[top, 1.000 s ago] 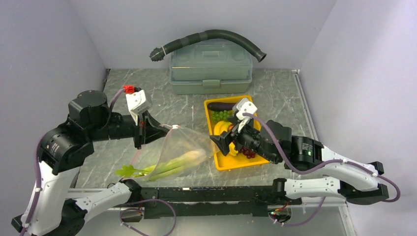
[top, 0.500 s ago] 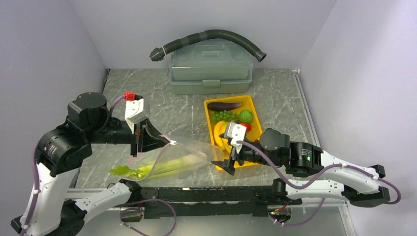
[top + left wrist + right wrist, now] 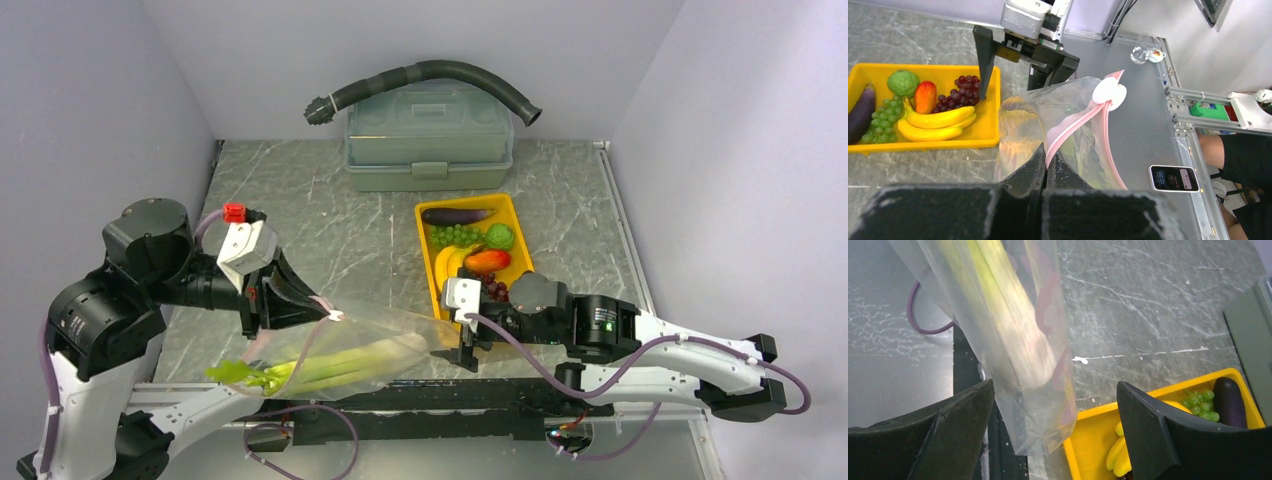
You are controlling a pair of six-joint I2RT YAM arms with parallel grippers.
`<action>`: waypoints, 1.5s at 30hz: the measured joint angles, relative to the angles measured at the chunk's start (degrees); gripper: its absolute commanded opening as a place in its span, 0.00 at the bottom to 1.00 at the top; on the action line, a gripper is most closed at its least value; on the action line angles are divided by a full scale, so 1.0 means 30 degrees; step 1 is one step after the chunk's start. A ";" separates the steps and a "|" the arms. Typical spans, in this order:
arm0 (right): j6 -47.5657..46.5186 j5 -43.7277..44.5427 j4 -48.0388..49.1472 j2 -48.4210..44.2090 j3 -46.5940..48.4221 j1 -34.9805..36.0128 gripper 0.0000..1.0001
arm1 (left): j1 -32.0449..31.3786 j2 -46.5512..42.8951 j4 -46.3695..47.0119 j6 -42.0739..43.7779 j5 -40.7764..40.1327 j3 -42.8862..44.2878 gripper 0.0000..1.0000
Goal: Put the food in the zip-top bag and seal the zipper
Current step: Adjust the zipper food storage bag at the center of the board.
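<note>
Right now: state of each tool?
Left tool: shut on the zip-top bag at its zipper.
Right tool: open, gripping nothing.

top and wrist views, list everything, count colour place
clear floppy zip-top plastic bag: 1, clear, pink zipper strip, table's near edge
long celery: 1 bunch, white-green, inside the bag
rectangular plastic tray: 1, yellow, right of the bag
eggplant: 1, purple, tray's far end
green grapes: 1 bunch, green, beside the eggplant
round bumpy piece: 1, green, in the tray
oval piece: 1, red-orange, tray's middle
bananas: 1 bunch, yellow, tray's middle
dark grapes: 1 bunch, dark purple, tray's near end
lidded plastic box: 1, grey-green, table's far edge
ribbed hose: 1, black, on the box
left gripper: 1, black, shut on the zipper strip
right gripper: 1, black, open at the bag's closed end
</note>
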 measured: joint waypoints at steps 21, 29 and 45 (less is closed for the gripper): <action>-0.0211 -0.1821 0.0510 0.0277 -0.0546 -0.0036 0.00 | 0.0000 -0.0510 0.0721 -0.0211 0.0852 0.0270 0.00; 0.0146 -0.1311 -0.1902 0.1202 0.3534 -0.0073 0.00 | 0.0000 -0.2448 0.1698 -0.0699 -0.1158 -0.1829 0.00; 0.2229 0.0357 -0.6572 0.4670 1.0877 0.0168 0.00 | -0.0087 -1.1948 0.7329 -0.4240 -1.4695 -0.9712 0.00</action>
